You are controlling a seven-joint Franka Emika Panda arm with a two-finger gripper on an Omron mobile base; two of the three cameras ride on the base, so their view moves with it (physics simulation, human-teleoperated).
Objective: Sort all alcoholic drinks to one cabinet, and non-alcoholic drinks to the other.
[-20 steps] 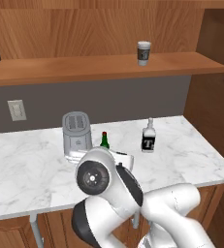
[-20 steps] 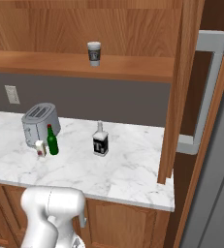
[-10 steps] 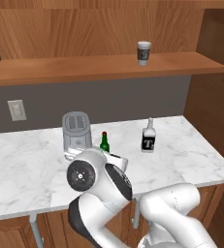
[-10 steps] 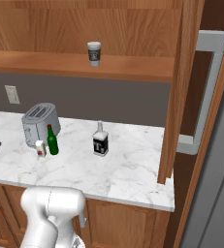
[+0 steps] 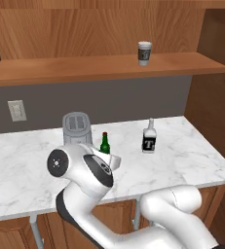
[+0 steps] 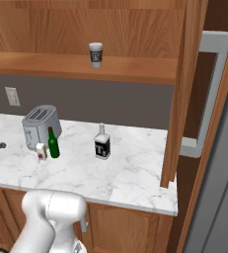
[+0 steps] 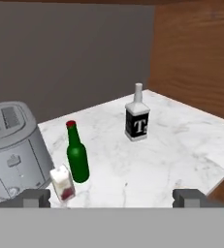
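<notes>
A paper coffee cup [image 5: 144, 52] [image 6: 95, 54] stands on the open wooden shelf [image 5: 75, 69]. On the marble counter [image 5: 192, 155], a slim green bottle with a red cap [image 5: 104, 143] [image 6: 52, 143] [image 7: 77, 154] stands by the toaster. A small white carton with a red mark [image 6: 41, 150] [image 7: 63, 183] sits right beside it. A clear squarish bottle with a black label [image 5: 149, 137] [image 6: 102, 143] [image 7: 136, 120] stands apart to the right. My gripper [image 7: 112, 197] [image 6: 0, 146] is open and holds nothing, hovering low over the counter's front, short of the carton and green bottle.
A grey toaster [image 5: 76, 127] [image 6: 40, 123] [image 7: 14, 150] stands at the back left of the bottles. My own arm [image 5: 84, 170] blocks the counter's front in the left base view. A tall wooden cabinet side [image 6: 177, 94] bounds the counter on the right.
My arm has swung leftward, and the hand now pokes into the right base view's left edge. The bottles, carton and cup have stayed put.
</notes>
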